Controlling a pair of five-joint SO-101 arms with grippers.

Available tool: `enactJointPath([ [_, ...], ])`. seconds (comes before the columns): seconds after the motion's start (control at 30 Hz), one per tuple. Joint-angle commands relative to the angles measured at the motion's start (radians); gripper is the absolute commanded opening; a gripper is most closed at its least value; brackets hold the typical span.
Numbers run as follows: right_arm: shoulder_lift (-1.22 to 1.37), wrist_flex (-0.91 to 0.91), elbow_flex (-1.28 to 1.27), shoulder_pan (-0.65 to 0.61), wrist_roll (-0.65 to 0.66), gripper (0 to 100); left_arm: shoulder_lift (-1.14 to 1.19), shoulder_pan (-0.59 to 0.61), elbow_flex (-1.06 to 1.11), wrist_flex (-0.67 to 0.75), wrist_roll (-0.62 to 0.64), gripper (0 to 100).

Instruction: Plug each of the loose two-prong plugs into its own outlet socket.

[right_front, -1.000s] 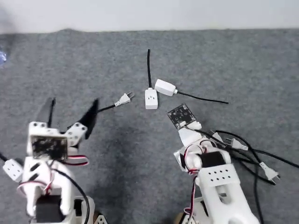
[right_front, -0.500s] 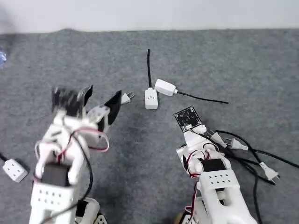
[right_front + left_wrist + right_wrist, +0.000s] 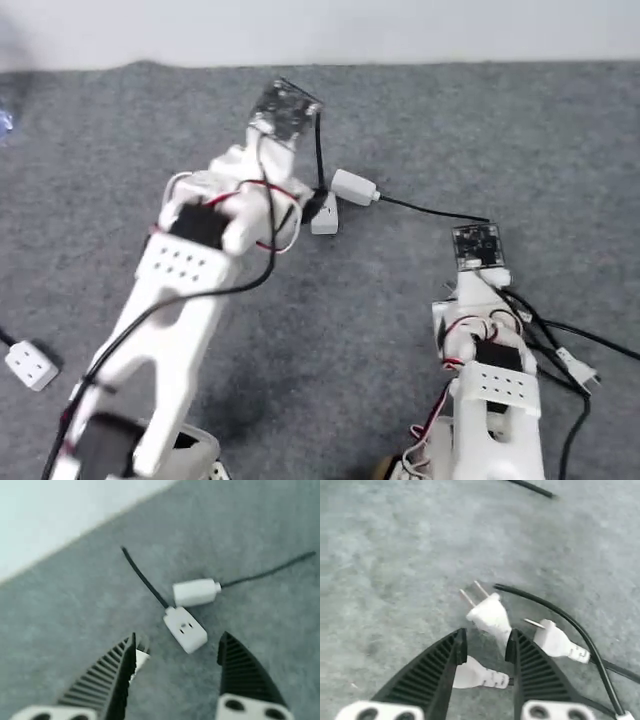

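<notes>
The grey tabletop [image 3: 480,130] carries everything, and as far as can be seen none of the task is done: no plug sits in any socket.

The left arm [image 3: 190,270] stretches out to the middle of the tabletop. Its left hand [image 3: 179,639] is spread wide and holds nothing, poised over an outlet socket [image 3: 185,628] that lies face up on a black cord with both slots bare. The right arm [image 3: 490,380] sits back on its own side. The right hand [image 3: 487,632] is parted only narrowly and is empty, hanging over a cluster of loose plugs and cords.

A white block [image 3: 195,591] on its own cord lies just beside the middle socket, not joined to it; I cannot tell whether it is a plug or another socket. A further socket [image 3: 30,365] lies well apart, near the left arm's base, also unfilled.

The smallest pieces are all loose:
- One plug [image 3: 140,658] lies close by a left finger, near the middle socket.
- An upturned plug [image 3: 487,612] shows both prongs free.
- A second plug [image 3: 555,637] lies beside it.
- A third plug [image 3: 475,676] lies flat between the right fingers.

Every grasp and every insertion appears to remain
</notes>
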State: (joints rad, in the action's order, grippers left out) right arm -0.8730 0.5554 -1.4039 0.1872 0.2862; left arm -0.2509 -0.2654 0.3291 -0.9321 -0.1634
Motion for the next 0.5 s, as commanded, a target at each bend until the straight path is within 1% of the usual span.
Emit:
enactJointPath([
  [0.0,-0.015,-0.016,0.054,0.035,-0.011,12.6,0.153,-0.089,-0.07,0.015,-0.008,25],
  [0.07,-0.016,-0.016,0.055,0.042,-0.011,12.6,0.209,-0.153,-0.071,0.017,-0.012,25],
  [0.17,-0.016,-0.007,0.072,0.107,-0.012,12.6,0.276,-0.23,-0.088,0.048,-0.012,25],
  [0.23,-0.016,0.021,0.097,0.168,-0.028,12.6,0.319,-0.235,-0.124,0.094,-0.008,25],
  [0.3,-0.016,0.024,0.107,0.213,-0.081,12.8,0.368,-0.233,-0.18,0.115,-0.008,25],
  [0.33,-0.016,0.024,0.109,0.226,-0.095,12.9,0.397,-0.232,-0.22,0.115,-0.008,25],
  [0.47,-0.016,0.024,0.107,0.24,-0.08,12.9,0.56,-0.23,-0.421,0.089,-0.003,25],
])
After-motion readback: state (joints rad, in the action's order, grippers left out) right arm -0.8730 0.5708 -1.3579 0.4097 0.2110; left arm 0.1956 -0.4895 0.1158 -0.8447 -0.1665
